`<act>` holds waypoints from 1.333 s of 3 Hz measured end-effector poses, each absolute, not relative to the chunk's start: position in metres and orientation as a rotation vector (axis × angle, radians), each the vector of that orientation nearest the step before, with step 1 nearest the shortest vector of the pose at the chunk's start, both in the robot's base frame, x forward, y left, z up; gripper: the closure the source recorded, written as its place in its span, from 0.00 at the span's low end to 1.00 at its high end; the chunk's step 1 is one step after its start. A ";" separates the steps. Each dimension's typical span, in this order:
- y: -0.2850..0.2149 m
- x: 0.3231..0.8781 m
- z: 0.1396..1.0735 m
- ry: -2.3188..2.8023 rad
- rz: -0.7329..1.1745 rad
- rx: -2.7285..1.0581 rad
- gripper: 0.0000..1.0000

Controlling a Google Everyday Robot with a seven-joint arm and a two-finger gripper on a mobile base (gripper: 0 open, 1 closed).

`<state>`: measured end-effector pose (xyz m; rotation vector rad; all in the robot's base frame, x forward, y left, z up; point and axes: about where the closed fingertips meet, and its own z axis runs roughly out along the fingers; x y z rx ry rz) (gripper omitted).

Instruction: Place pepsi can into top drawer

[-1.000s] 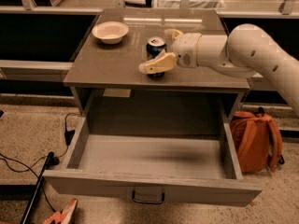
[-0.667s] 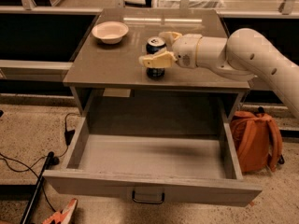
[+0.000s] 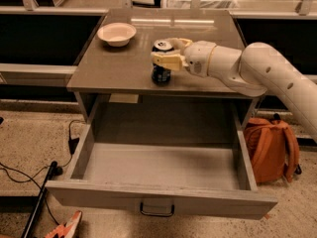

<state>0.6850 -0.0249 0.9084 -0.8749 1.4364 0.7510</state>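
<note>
Since a second ago your tool [image 3: 161, 51] has moved a bit at about the same height: its front finger lay across the lower half of the pepsi can [image 3: 161, 72], and now it crosses the can's middle. The can itself has moved slightly to the left. It stands upright on the surface [image 3: 114, 68], close to the front edge, near the middle. The tool reaches in from 3 o'clock on the white arm [image 3: 257, 71], with one finger in front of the can and one behind it, and it looks to be pinching the can between them. The can's bottom looks to be on the surface, so I think you are at the grab step, with the lift not yet done. The top drawer [image 3: 158, 195] is pulled wide open at 6 o'clock from the can, and nothing lies in it. Next, you need to lift the can straight up so it clears the front edge, bring it toward 6 o'clock over the drawer, then go down low inside before you let go. The white bowl [image 3: 117, 33] sits at 10 o'clock from the can, well apart, so it should not get in your way.
</note>
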 end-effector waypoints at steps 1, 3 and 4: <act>-0.011 0.662 0.942 1.318 0.904 -0.886 1.00; -0.057 0.526 0.982 1.412 1.033 -1.084 1.00; -0.056 0.526 0.982 1.412 1.033 -1.083 1.00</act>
